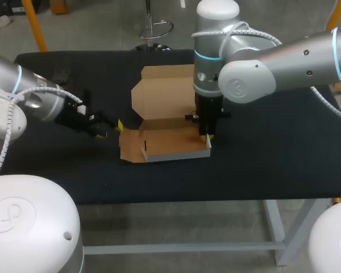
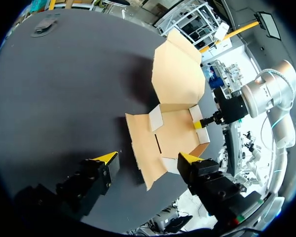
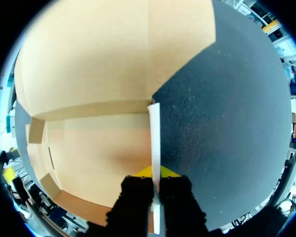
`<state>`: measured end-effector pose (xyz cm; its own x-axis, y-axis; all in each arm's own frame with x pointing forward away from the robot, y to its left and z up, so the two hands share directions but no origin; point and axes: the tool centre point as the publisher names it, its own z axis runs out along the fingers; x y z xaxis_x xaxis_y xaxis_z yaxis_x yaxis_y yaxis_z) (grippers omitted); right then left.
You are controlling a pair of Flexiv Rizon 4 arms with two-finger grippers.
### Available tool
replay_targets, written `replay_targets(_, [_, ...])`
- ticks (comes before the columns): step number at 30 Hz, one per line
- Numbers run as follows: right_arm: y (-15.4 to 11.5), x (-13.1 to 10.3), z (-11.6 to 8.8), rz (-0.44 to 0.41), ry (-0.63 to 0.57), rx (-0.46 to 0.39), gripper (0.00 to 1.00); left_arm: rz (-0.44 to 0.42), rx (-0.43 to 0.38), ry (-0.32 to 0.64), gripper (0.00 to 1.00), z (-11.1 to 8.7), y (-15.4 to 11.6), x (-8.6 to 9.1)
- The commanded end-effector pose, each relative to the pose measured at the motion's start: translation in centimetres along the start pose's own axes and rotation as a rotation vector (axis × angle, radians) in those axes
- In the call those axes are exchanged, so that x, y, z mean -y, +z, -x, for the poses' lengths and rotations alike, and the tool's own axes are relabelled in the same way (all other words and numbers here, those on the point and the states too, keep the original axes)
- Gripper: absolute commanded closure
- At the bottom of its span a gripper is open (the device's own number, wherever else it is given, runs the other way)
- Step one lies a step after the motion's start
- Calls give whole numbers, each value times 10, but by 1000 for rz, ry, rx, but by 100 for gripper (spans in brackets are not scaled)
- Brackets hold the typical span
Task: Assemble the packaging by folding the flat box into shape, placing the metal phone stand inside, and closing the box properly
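Right gripper [image 1: 207,136] comes straight down onto the box [image 1: 165,142] and is clamped on the tray's upright side wall at the tray's 3 o'clock. In the right wrist view the wall's thin pale edge runs up between the two fingers, one yellow tip on each face of it, with the right gripper [image 3: 156,172] squeezed to the cardboard's thickness. On the inner side of that wall lies the brown floor of the box [image 3: 98,138]; on the outer side lies the black table [image 3: 227,123].

In the head view the box sits near the middle of the table [image 1: 273,159], half formed. The shallow tray faces up, showing its brown floor with a short dark slit near the 9 o'clock end. A low pale wall runs along its 6 o'clock edge, and the large lid stands open toward 12 o'clock. A flap at 9 o'clock lies flat on the table.

The left gripper [image 1: 111,129] hangs low at 9 o'clock of the tray, just beside that flat flap, its fingers spread wide and holding nothing. The left wrist view shows the left gripper [image 2: 149,158] with the box [image 2: 170,133] just ahead of its parted tips. A small dark object [image 1: 59,75] lies at 10 o'clock, well apart from the box.
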<state>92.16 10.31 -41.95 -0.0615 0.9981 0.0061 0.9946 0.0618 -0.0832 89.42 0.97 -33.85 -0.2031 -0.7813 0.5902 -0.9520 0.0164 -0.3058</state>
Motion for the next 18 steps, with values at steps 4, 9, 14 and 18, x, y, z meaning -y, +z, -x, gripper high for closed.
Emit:
replay_targets(4, [0, 0, 0, -3, 0, 1, 100, 47, 2, 6, 23, 5, 27, 10])
replay_targets(9, [0, 0, 0, -3, 0, 1, 100, 82, 0, 3, 38, 6, 42, 9])
replay_targets(14, [0, 0, 0, -3, 0, 1, 100, 119, -4, -22, 38, 8, 53, 7])
replay_targets(18, [0, 0, 0, -3, 0, 1, 100, 140, 2, -33, 46, 8, 60, 5])
